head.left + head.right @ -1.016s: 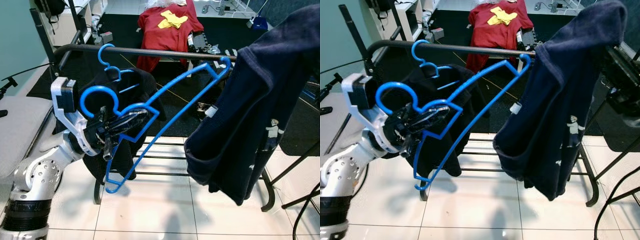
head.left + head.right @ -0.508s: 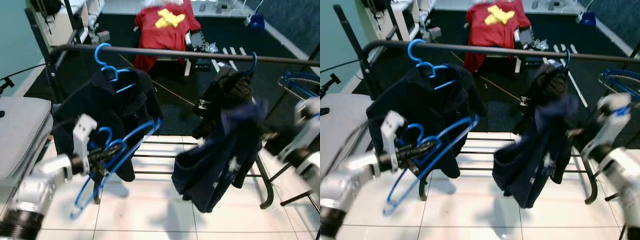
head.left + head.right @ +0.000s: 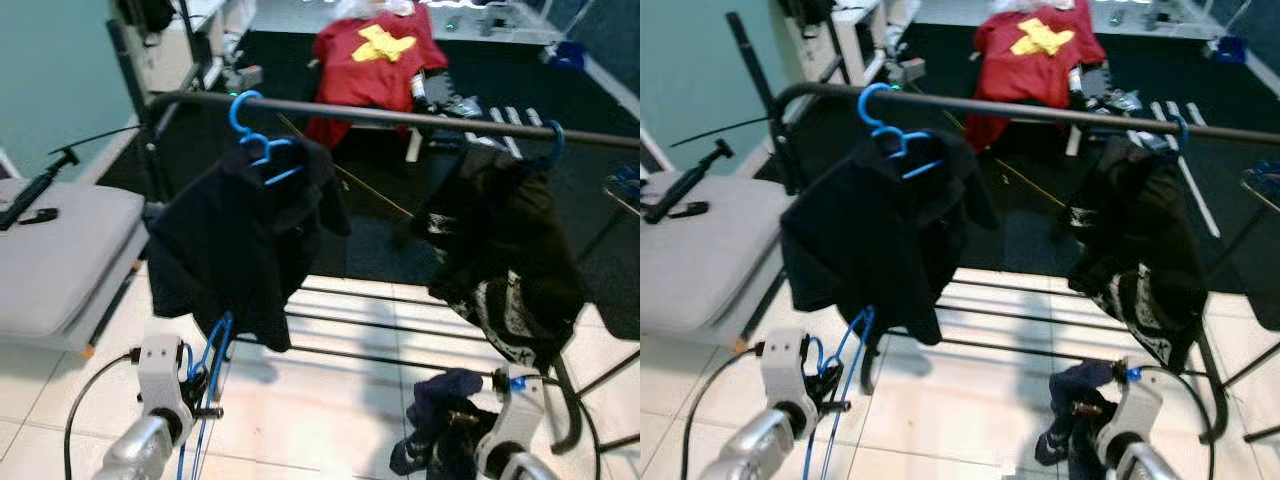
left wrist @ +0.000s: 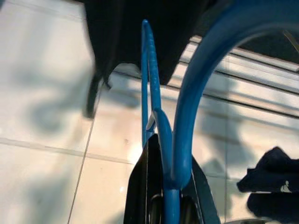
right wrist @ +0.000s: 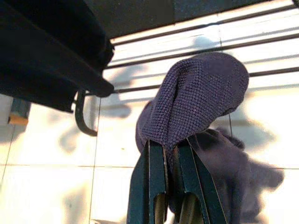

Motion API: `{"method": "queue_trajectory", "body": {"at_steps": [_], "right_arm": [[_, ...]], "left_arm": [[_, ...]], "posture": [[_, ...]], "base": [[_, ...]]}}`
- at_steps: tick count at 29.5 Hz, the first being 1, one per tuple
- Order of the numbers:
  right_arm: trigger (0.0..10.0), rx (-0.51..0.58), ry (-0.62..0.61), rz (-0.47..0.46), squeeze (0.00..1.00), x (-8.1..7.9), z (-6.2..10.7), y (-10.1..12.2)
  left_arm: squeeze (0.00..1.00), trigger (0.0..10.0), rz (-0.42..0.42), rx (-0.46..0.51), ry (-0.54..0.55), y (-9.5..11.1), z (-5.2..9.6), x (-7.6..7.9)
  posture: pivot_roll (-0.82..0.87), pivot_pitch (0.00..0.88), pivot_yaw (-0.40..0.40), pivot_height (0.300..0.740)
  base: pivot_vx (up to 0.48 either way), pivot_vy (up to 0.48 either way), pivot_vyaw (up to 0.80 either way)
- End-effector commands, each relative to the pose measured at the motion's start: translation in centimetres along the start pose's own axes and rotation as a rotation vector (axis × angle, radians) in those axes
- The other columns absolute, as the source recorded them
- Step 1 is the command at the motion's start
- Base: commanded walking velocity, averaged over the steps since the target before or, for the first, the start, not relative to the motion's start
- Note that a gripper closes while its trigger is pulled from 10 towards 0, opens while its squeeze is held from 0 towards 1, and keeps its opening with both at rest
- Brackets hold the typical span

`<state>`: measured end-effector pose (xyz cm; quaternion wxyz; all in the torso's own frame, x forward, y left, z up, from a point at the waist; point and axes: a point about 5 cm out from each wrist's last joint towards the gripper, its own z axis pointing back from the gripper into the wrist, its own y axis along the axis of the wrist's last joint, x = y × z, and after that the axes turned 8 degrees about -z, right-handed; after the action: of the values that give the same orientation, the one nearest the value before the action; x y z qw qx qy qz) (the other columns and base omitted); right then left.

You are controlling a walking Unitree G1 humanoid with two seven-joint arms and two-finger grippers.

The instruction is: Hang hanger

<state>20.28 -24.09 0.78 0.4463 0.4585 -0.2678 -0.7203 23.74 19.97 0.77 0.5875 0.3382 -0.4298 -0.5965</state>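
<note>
— Since the hanger (image 3: 205,385) is held so low, how should it be hung well?

— It should be lifted high, above the rail (image 3: 400,116), and its hook should be turned down over the bar. A bare bit of rail can be picked between the two dark tops. The navy cloth (image 5: 196,100) should be kept off the floor while that is done.

— How is the hanger held?

— The left gripper (image 4: 164,184) is closed on the blue hanger, right at the neck under the hook, as seen in the left wrist view. The hanger is near and to the left, low by the white floor, just in front of the left black top (image 3: 240,240).

— And the other side?

— The right gripper (image 5: 169,158) is pinched shut on the navy cloth, near and to the right, well below the rail.
</note>
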Motion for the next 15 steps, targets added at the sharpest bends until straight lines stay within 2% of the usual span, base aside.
{"method": "queue_trajectory", "body": {"at_steps": [1,7,15], "right_arm": [[10.0,0.026,-0.053,-0.005,0.00,1.0,0.6,-0.5],[10.0,0.029,-0.079,0.008,0.00,1.3,0.4,-0.9],[10.0,0.042,-0.085,0.028,0.00,1.8,-0.2,-1.8]], "left_arm": [[0.00,10.0,0.070,-0.018,0.024,-1.7,0.7,-0.4],[0.00,10.0,0.064,-0.004,0.005,-1.6,0.4,0.0],[0.00,10.0,0.043,0.008,0.044,-2.0,0.0,0.3]], "posture": [[-0.01,0.129,-0.020,0.740],[0.00,0.120,-0.025,0.740],[0.00,0.108,-0.029,0.740]], "base": [[0.000,0.000,0.73],[0.000,0.000,0.73],[0.000,0.000,0.73]]}}
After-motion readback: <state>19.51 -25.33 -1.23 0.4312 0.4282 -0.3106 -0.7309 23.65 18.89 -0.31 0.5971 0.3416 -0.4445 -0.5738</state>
